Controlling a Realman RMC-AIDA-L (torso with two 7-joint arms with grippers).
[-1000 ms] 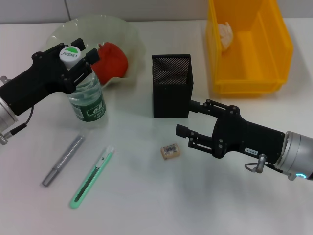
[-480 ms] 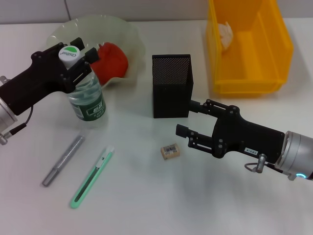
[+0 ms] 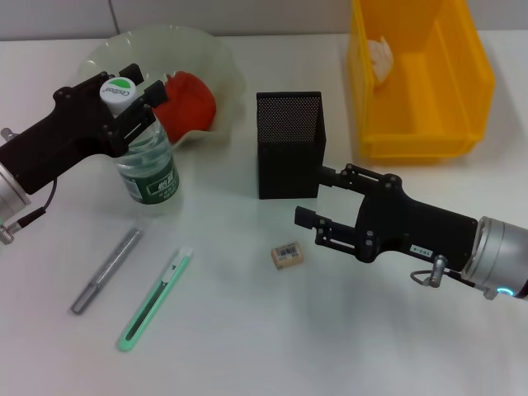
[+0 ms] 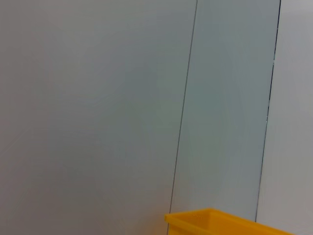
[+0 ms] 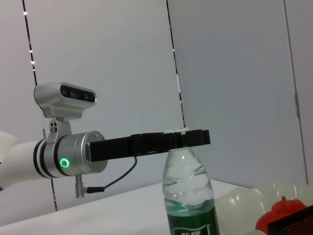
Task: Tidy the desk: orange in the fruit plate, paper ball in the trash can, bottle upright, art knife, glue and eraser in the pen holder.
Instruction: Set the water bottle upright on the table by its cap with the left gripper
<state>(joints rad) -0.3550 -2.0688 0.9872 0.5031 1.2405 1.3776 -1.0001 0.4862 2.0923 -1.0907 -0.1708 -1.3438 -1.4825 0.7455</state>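
The left gripper [image 3: 132, 103] is clamped on the upright bottle's [image 3: 147, 169] neck; it should release gently, straight off. The right gripper [image 3: 315, 229], jaws apart, hovers beside the eraser [image 3: 287, 254], which needs a square pinch.

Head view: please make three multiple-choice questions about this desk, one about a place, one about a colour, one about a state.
1. Where does the eraser lie?
A. inside the pen holder
B. on the desk before the pen holder
C. in the fruit plate

2. What colour is the trash can?
A. yellow
B. blue
C. black

3. How is the bottle?
A. lying flat
B. upside down
C. upright, the left gripper at its cap

Answers: 1 B, it rests on bare desk near the right gripper. 2 A, its walls are yellow. 3 C, its cap points up between the fingers.
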